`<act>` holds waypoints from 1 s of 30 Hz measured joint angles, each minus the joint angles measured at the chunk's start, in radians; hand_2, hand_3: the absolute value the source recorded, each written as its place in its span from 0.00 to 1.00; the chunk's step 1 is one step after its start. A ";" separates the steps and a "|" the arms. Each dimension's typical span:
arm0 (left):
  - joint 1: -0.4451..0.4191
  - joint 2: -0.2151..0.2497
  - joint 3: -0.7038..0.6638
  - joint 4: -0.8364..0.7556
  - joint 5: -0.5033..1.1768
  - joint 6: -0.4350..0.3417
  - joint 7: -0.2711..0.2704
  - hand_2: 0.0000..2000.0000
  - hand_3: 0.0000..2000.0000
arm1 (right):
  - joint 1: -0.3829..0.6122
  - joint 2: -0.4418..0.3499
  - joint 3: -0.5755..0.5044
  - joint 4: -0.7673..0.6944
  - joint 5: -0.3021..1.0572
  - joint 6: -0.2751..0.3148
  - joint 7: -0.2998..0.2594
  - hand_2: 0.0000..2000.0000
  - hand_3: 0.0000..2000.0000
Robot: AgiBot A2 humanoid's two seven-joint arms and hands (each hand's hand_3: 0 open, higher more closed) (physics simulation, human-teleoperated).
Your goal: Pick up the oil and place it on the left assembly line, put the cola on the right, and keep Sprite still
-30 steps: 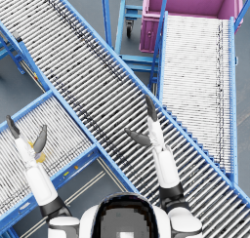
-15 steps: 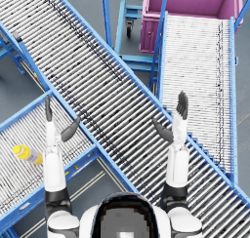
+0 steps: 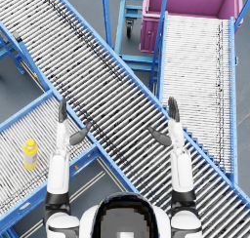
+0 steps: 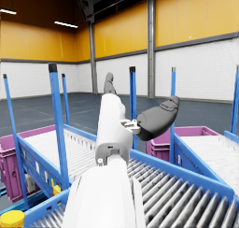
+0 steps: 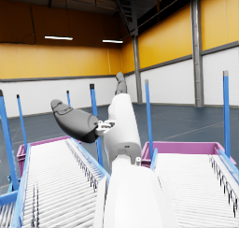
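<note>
Oil (image 3: pixel 30 153) (yellow, label unreadable) upright on left conveyor (image 3: pixel 17 129); left hand (image 3: pixel 63 128) empty.

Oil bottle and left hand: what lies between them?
Head view: only bare rollers of the left conveyor separate the oil bottle from the left hand.

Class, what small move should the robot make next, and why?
Probably hold both hands poised: the left hand and right hand hover open, and the only bottle in view, the yellow bottle, already sits on the left line.
</note>
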 measured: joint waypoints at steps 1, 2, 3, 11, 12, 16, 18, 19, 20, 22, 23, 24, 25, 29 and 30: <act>-0.004 -0.003 0.012 -0.003 -0.019 0.004 0.004 0.00 0.00 | -0.008 0.015 0.009 0.001 -0.018 0.004 -0.004 0.00 0.00; -0.009 -0.007 0.024 -0.005 -0.039 0.008 0.008 0.00 0.00 | -0.016 0.030 0.019 0.002 -0.035 0.008 -0.008 0.00 0.00; -0.013 -0.010 0.036 -0.008 -0.058 0.013 0.013 0.00 0.00 | -0.024 0.044 0.028 0.003 -0.053 0.012 -0.013 0.00 0.00; -0.046 -0.036 0.128 -0.029 -0.209 0.045 0.045 0.00 0.00 | -0.087 0.158 0.101 0.010 -0.188 0.044 -0.045 0.00 0.00; -0.047 -0.037 0.131 -0.030 -0.213 0.046 0.046 0.00 0.00 | -0.089 0.162 0.103 0.010 -0.192 0.045 -0.046 0.00 0.00; -0.048 -0.039 0.137 -0.031 -0.222 0.048 0.048 0.00 0.00 | -0.092 0.168 0.107 0.011 -0.200 0.047 -0.048 0.00 0.00; -0.049 -0.039 0.138 -0.031 -0.224 0.048 0.048 0.00 0.00 | -0.093 0.169 0.108 0.011 -0.201 0.048 -0.048 0.00 0.00; -0.049 -0.039 0.138 -0.031 -0.224 0.048 0.048 0.00 0.00 | -0.093 0.169 0.108 0.011 -0.202 0.048 -0.048 0.00 0.00; -0.049 -0.039 0.138 -0.031 -0.225 0.048 0.048 0.00 0.00 | -0.093 0.169 0.108 0.011 -0.202 0.048 -0.048 0.00 0.00; -0.049 -0.039 0.139 -0.031 -0.225 0.048 0.048 0.00 0.00 | -0.093 0.169 0.109 0.011 -0.203 0.048 -0.048 0.00 0.00; -0.049 -0.039 0.139 -0.031 -0.225 0.048 0.048 0.00 0.00 | -0.093 0.170 0.109 0.011 -0.203 0.048 -0.048 0.00 0.00; -0.049 -0.039 0.139 -0.031 -0.225 0.048 0.048 0.00 0.00 | -0.094 0.170 0.109 0.011 -0.203 0.048 -0.048 0.00 0.00; -0.049 -0.039 0.139 -0.031 -0.225 0.048 0.048 0.00 0.00 | -0.094 0.170 0.109 0.011 -0.203 0.048 -0.048 0.00 0.00; -0.049 -0.039 0.139 -0.031 -0.225 0.048 0.048 0.00 0.00 | -0.094 0.170 0.109 0.011 -0.203 0.048 -0.048 0.00 0.00; -0.049 -0.039 0.139 -0.031 -0.225 0.048 0.048 0.00 0.00 | -0.094 0.170 0.109 0.011 -0.203 0.048 -0.048 0.00 0.00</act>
